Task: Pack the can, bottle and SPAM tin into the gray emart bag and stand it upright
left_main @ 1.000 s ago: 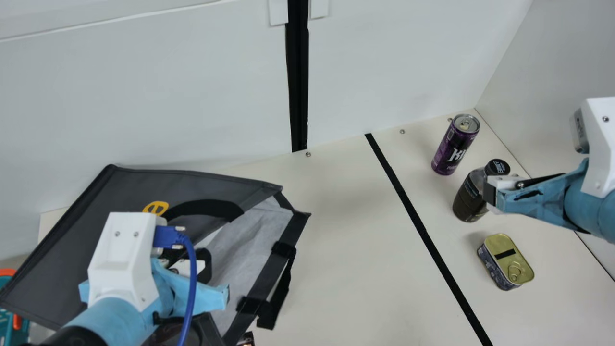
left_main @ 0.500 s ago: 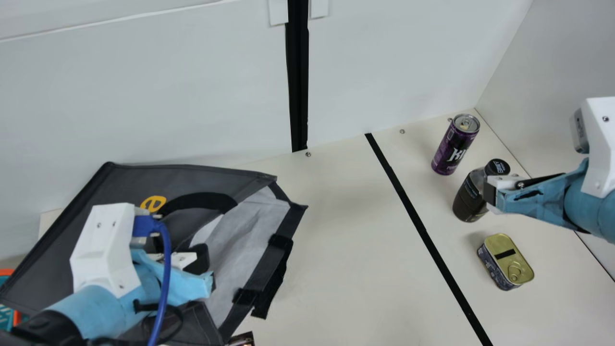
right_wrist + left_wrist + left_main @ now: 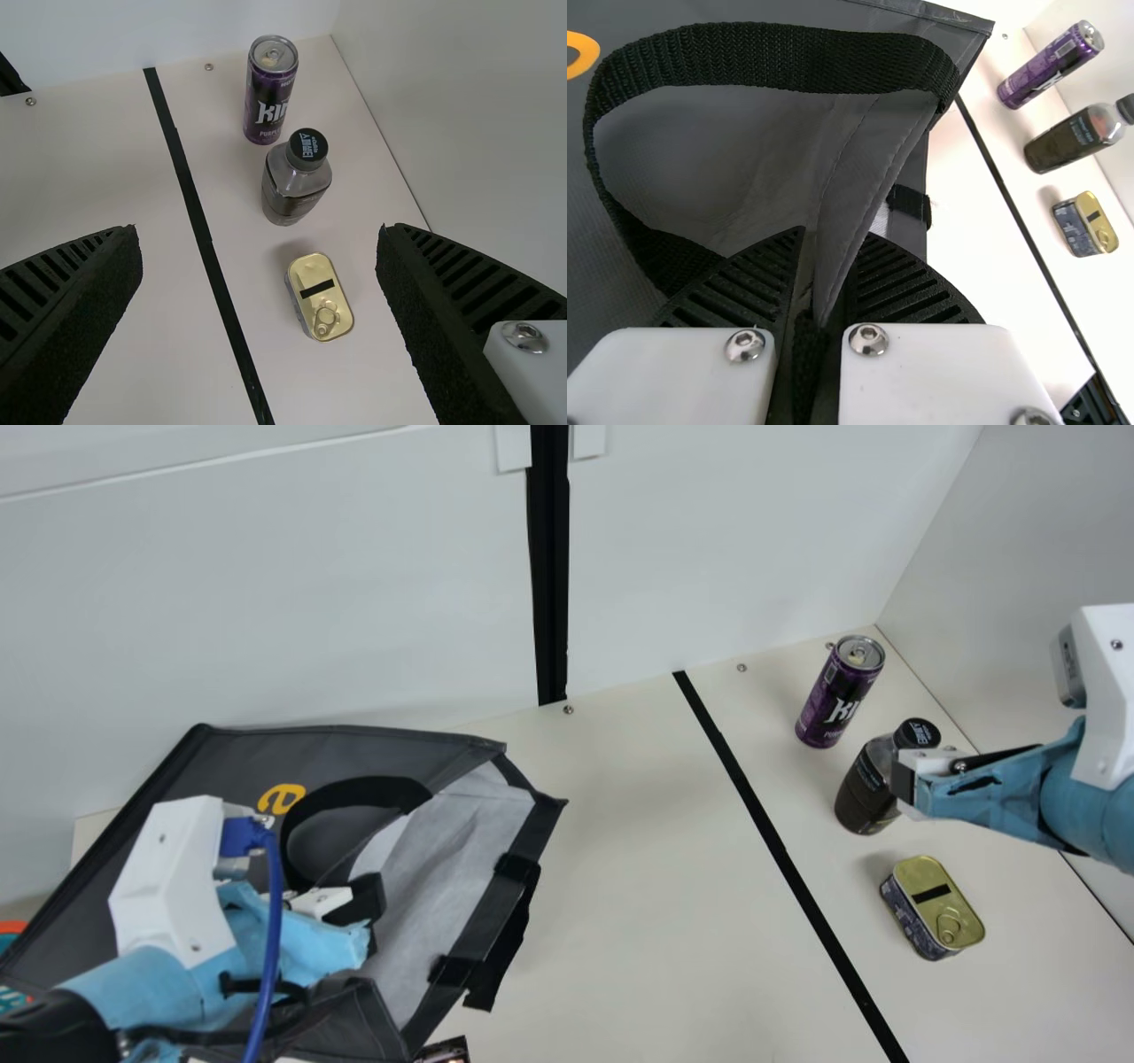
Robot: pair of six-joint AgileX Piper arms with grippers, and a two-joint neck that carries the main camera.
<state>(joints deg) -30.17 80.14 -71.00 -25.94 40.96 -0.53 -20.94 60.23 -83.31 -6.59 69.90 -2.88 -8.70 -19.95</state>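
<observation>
Your left hand (image 3: 835, 243) pinches the floppy gray fabric bag (image 3: 421, 746) by its fold on the cream worktop (image 3: 638, 886), your right hand (image 3: 258, 230) is open, and the purple metal can (image 3: 828, 704), dark plastic bottle (image 3: 861, 795) and gold-lidded SPAM tin (image 3: 935, 903) opposite should suit side grips

- Left arm (image 3: 146, 992), main view, 8 o'clock: pale-blue cover, white housing (image 3: 168, 881), blue cable (image 3: 266, 957).
- Right arm (image 3: 1085, 806), 3 o'clock: blue cover, white casing (image 3: 1107, 708).
- Fingers (image 3: 461, 292): black, ribbed.
</observation>
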